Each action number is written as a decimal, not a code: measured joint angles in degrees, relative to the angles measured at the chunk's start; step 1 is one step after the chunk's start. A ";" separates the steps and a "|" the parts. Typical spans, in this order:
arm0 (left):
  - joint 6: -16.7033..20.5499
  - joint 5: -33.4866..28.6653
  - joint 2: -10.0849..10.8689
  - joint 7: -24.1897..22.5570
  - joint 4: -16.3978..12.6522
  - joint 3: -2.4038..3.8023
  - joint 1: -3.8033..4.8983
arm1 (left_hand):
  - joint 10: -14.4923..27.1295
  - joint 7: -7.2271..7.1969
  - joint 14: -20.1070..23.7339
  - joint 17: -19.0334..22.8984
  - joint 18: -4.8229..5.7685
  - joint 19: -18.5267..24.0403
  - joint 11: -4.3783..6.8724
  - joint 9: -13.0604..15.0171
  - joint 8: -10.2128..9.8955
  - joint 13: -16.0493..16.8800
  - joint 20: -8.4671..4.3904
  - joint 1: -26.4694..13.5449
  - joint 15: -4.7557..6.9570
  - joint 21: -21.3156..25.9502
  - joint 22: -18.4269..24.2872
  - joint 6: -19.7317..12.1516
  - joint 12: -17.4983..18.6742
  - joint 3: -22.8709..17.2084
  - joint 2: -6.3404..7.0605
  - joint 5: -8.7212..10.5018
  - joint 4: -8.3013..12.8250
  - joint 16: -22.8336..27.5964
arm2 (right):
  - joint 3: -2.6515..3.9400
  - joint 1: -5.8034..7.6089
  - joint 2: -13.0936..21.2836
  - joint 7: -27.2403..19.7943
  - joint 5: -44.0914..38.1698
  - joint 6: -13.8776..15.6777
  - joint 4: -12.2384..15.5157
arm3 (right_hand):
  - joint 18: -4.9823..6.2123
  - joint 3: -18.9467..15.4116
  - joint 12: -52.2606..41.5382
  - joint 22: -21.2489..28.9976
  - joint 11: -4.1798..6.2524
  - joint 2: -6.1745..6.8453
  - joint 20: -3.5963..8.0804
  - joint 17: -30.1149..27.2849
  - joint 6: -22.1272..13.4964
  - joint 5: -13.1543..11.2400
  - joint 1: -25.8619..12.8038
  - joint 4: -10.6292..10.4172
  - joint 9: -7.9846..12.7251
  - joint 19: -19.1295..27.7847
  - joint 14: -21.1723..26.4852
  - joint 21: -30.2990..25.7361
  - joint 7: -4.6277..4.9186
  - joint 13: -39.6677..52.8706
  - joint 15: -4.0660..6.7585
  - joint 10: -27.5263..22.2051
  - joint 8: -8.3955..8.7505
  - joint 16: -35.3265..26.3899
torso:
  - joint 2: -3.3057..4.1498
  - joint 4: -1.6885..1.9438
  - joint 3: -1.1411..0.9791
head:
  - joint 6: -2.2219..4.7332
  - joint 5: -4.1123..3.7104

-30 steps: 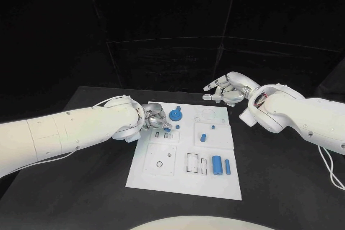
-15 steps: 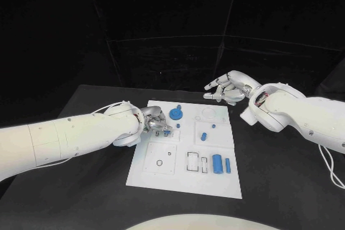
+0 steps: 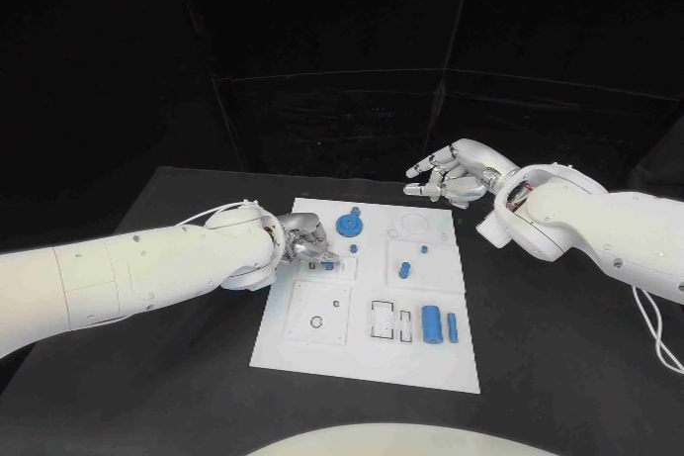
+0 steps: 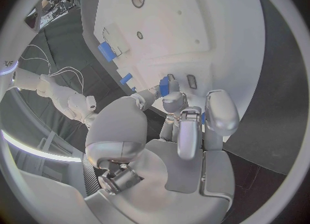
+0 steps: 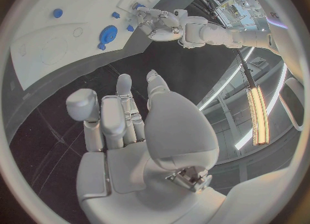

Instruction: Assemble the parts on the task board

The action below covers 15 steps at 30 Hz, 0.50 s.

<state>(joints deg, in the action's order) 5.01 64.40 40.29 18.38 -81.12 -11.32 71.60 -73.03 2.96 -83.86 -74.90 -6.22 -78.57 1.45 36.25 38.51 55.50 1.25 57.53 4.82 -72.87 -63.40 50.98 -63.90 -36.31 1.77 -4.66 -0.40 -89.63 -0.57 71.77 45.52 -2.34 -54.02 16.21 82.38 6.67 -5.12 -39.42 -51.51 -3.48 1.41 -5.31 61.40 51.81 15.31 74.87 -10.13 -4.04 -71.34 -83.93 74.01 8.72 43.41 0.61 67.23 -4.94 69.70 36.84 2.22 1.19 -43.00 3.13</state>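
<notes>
Your left robot hand [image 3: 302, 240] has crept toward the near side since a second ago, pinching a small blue part [image 4: 164, 86] over the task board [image 3: 328, 362] slots at 10 o'clock. Right robot hand [image 3: 454, 177] idles, fingers loosely apart. Lower it square, don't force.

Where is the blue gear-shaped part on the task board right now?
In the head view, the blue gear-shaped part sits at the board's far edge, just beyond the left robot hand.

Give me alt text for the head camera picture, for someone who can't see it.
The robot's left hand pinches a small blue part over the white task board on a black table. The right hand hovers empty beyond the board's far edge. Other blue parts, including a round disc, sit on the board.
</notes>
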 measured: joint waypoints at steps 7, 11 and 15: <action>-1.42 0.50 -0.76 0.03 1.24 0.00 -0.03 | -0.09 -0.02 0.00 0.00 0.00 0.00 0.08 0.01 0.00 0.05 0.00 -0.23 0.00 0.00 0.00 -0.03 0.00 -0.01 0.23 0.00 0.01 0.00 | 0.00 0.00 -0.01 0.00 -0.03 0.00 0.00 | 0.00 0.00 0.00 0.00 0.00 0.00 0.00 -0.05 0.00 0.00 0.00 0.00 0.00 0.00 0.00 0.00 0.00 0.00 0.00 0.00 0.00 0.00 | 0.03 0.00 -0.02 | -0.05 0.14; -1.80 0.62 -1.26 0.02 1.94 0.11 -0.12 | -0.09 -0.21 0.00 0.00 0.00 0.00 0.08 0.17 0.11 0.05 0.00 -0.46 0.00 0.00 0.01 -0.22 0.00 -0.38 0.45 -0.22 0.07 0.00 | 0.00 0.00 0.01 0.00 -0.04 0.00 0.02 | 0.00 0.00 0.00 0.00 0.00 0.00 0.00 -0.05 0.00 0.00 0.00 0.00 0.00 0.00 0.00 0.00 0.00 0.00 0.00 0.00 0.00 0.00 | 0.06 -0.01 -0.02 | -0.06 0.17; -1.85 0.68 -1.58 -0.03 2.43 0.15 -0.29 | -0.11 -0.21 0.00 -0.02 0.00 0.00 0.10 0.15 0.10 0.05 0.00 -0.53 0.00 0.00 0.01 -0.23 0.00 -0.41 0.52 -0.24 0.09 0.00 | 0.00 0.00 0.05 -0.01 -0.05 0.00 0.03 | 0.00 0.00 0.00 -0.01 0.00 0.00 0.00 -0.05 0.00 0.00 0.00 0.00 0.00 0.00 0.00 0.00 0.00 0.00 0.00 0.00 0.00 0.00 | 0.07 -0.01 -0.01 | -0.11 0.13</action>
<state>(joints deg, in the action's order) 3.16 65.08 38.71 18.35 -78.70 -11.16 71.31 -73.14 2.75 -83.86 -74.92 -6.22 -78.57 1.55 36.40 38.61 55.55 1.25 56.99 4.82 -72.87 -63.39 50.75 -63.90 -36.72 2.28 -4.90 -0.31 -89.63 -0.58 71.77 45.57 -2.35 -54.08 16.21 82.41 6.67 -5.12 -39.42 -51.52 -3.49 1.41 -5.31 61.35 51.81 15.31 74.87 -10.13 -4.04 -71.34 -83.93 74.01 8.72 43.41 0.61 67.24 -4.94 69.70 36.90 2.21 1.18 -43.11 3.25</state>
